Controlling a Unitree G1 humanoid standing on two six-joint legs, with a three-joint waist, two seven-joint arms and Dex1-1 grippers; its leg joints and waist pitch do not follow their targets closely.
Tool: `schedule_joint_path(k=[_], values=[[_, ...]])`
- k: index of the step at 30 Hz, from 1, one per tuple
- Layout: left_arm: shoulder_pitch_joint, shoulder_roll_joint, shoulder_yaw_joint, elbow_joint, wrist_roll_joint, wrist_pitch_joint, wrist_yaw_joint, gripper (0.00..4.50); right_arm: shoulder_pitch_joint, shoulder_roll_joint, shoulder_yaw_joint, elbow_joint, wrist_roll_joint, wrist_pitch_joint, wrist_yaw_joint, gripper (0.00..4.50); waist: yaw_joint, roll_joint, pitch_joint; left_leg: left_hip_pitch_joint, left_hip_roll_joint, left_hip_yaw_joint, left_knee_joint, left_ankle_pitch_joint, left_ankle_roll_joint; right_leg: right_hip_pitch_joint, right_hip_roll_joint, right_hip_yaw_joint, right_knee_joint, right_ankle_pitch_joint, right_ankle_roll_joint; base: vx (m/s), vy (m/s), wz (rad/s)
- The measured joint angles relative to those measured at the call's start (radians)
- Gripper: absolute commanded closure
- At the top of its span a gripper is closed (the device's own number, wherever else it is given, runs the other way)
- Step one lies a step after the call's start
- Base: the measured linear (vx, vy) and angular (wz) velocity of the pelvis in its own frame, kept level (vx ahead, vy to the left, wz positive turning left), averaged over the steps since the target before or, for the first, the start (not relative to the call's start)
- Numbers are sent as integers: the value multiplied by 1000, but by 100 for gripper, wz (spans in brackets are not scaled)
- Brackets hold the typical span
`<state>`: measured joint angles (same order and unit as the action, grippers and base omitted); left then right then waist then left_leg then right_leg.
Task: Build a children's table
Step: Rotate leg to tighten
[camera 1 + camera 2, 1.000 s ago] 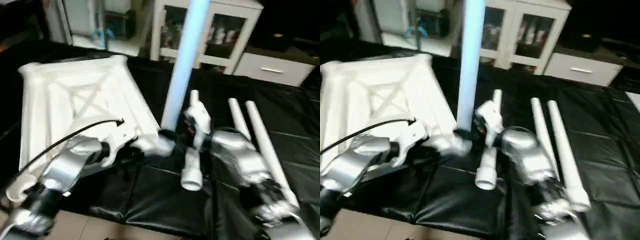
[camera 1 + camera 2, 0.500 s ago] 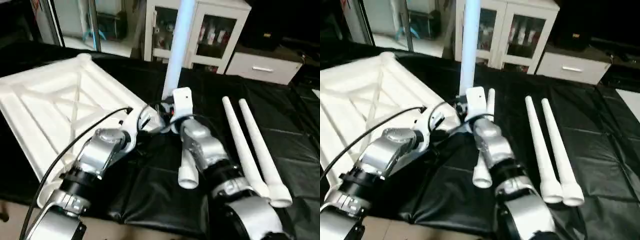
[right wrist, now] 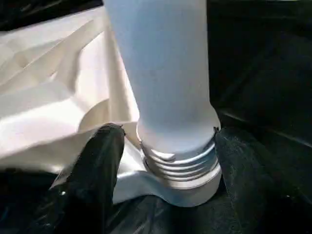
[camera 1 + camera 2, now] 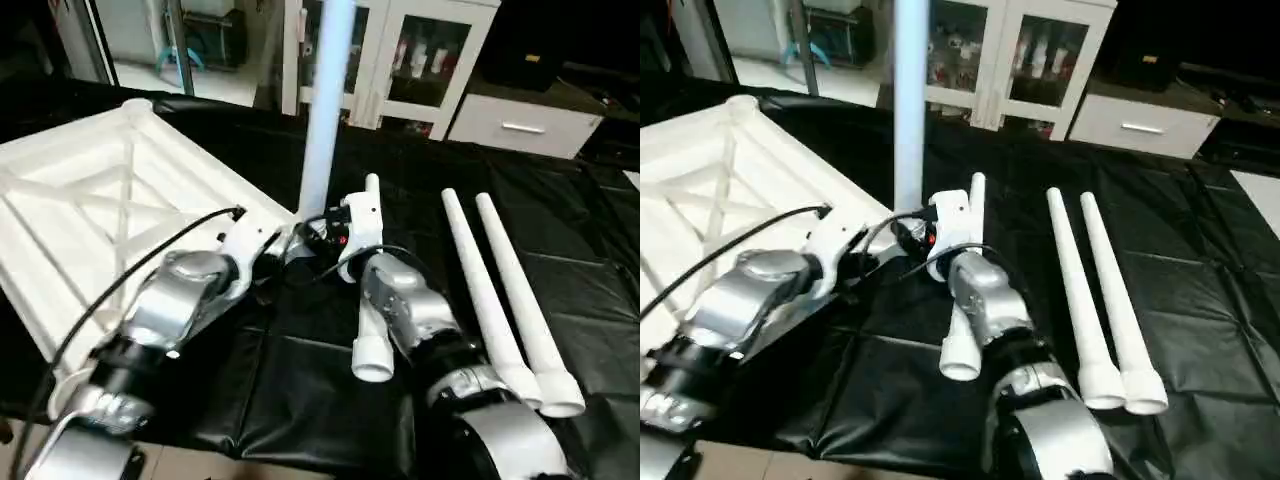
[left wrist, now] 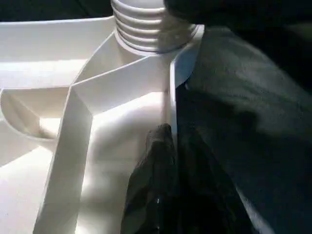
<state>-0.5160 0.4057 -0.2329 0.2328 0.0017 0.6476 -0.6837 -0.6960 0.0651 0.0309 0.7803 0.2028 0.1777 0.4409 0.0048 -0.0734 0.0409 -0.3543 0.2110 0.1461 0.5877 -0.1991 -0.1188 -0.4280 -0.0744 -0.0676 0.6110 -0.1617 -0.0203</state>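
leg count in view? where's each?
4. One leg stands upright in the tabletop corner socket, threads still showing. One lies on the black table under the right forearm. Two lie side by side further right. None seem hidden.

From my head cameras the upright white tube leg (image 4: 322, 110) runs off the top edge, and its threaded foot is masked by my right gripper (image 3: 163, 161). The white ribbed plastic tabletop (image 4: 90, 215) is cut off at the left edge.

White glass-door cabinet (image 4: 420, 60) behind the black-covered table (image 4: 590, 250)
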Motion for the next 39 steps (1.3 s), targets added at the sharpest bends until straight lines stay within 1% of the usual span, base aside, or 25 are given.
schedule_joint_path(k=[2,4,6,7,8,9,11,12,14,15,18,19,21,27,32,34,35,36,37,38,39], values=[[13,19,-4,-20,-10,-11,-33,450,5,-30,11,-35,1,28,60,94,4,1,0,0,0,0,0,0,0,-4,0,0,0,0,0,0,0,0],[35,53,-15,-51,-23,-26,-80,450,29,-89,43,-104,9,65,167,71,15,1,0,-1,0,0,1,0,0,-4,0,0,0,0,0,0,0,0],[47,78,-23,-73,-30,-29,-122,450,41,-140,60,-145,20,93,250,60,29,2,1,-1,0,1,1,0,0,-5,-1,0,0,0,0,0,0,0],[52,90,-28,-82,-34,-29,-139,450,47,-159,75,-173,23,101,289,52,32,2,1,-1,0,2,1,0,0,-5,-1,0,1,0,0,0,0,0],[56,102,-32,-91,-38,-29,-158,450,58,-179,94,-207,24,108,331,37,34,2,1,0,0,2,1,0,0,-5,-1,1,1,0,0,0,0,0],[62,114,-35,-100,-41,-32,-175,450,68,-200,109,-234,24,117,374,37,37,2,2,0,0,2,1,0,0,-4,-1,1,1,0,0,0,0,0],[78,142,-43,-121,-49,-45,-217,450,82,-254,146,-276,23,127,454,18,41,2,1,0,0,2,2,0,0,-4,-1,1,1,0,0,0,0,0],[87,165,-49,-133,-52,-68,-254,450,88,-302,179,-305,17,128,515,8,45,2,2,-1,0,2,2,0,0,-4,-1,1,1,0,0,0,0,0],[105,199,-51,-149,-68,-90,-308,450,102,-360,207,-336,-3,125,583,8,54,2,2,-1,1,2,2,0,0,-4,-1,1,1,0,0,0,0,0],[112,213,-51,-153,-75,-103,-334,450,106,-372,216,-337,-14,125,605,8,56,2,2,-1,0,2,2,0,0,-4,-1,1,2,0,0,0,0,0],[113,220,-67,-165,-82,-107,-363,450,108,-377,254,-345,-25,123,640,8,59,2,2,-1,1,3,4,0,0,-4,-1,1,3,0,0,0,0,0],[114,220,-72,-170,-84,-107,-367,450,108,-377,258,-345,-30,123,641,8,59,2,2,-1,1,3,5,0,0,-4,-2,1,4,0,0,0,0,0],[114,222,-78,-172,-86,-107,-381,450,108,-376,258,-345,-46,120,634,8,60,2,2,-2,1,4,5,0,0,-4,-2,2,4,0,0,0,0,0],[114,223,-80,-174,-87,-115,-403,450,108,-355,263,-343,-50,106,610,8,58,2,2,-1,2,4,5,1,0,-4,-1,2,5,0,0,0,0,0],[114,224,-82,-174,-86,-120,-404,450,108,-334,264,-311,-59,85,592,8,58,2,2,-2,2,5,5,1,0,-4,-2,2,4,0,0,0,0,0],[114,224,-82,-174,-86,-120,-404,450,108,-332,264,-304,-61,84,592,36,59,2,2,-2,2,5,5,1,0,-4,-2,2,4,0,0,0,0,0],[114,224,-82,-174,-86,-121,-404,450,108,-332,264,-304,-61,83,592,36,59,2,2,-2,2,5,5,1,0,-4,-2,2,4,0,0,0,0,0],[114,224,-82,-174,-86,-121,-404,450,108,-332,264,-304,-62,82,592,50,59,2,2,-2,2,5,5,1,0,-4,-2,2,5,0,0,0,0,0],[114,224,-82,-174,-86,-121,-404,450,108,-332,264,-304,-62,82,592,50,59,2,2,-2,2,5,5,1,0,-4,-2,2,5,0,0,0,0,0],[114,224,-82,-174,-86,-121,-404,450,108,-332,264,-304,-62,81,593,72,59,2,2,-2,2,5,5,1,0,-4,-2,2,5,0,0,0,0,0],[114,224,-82,-174,-86,-121,-404,450,108,-332,264,-304,-62,80,593,79,59,2,2,-2,2,5,6,1,0,-4,-2,2,5,0,0,0,0,0]])
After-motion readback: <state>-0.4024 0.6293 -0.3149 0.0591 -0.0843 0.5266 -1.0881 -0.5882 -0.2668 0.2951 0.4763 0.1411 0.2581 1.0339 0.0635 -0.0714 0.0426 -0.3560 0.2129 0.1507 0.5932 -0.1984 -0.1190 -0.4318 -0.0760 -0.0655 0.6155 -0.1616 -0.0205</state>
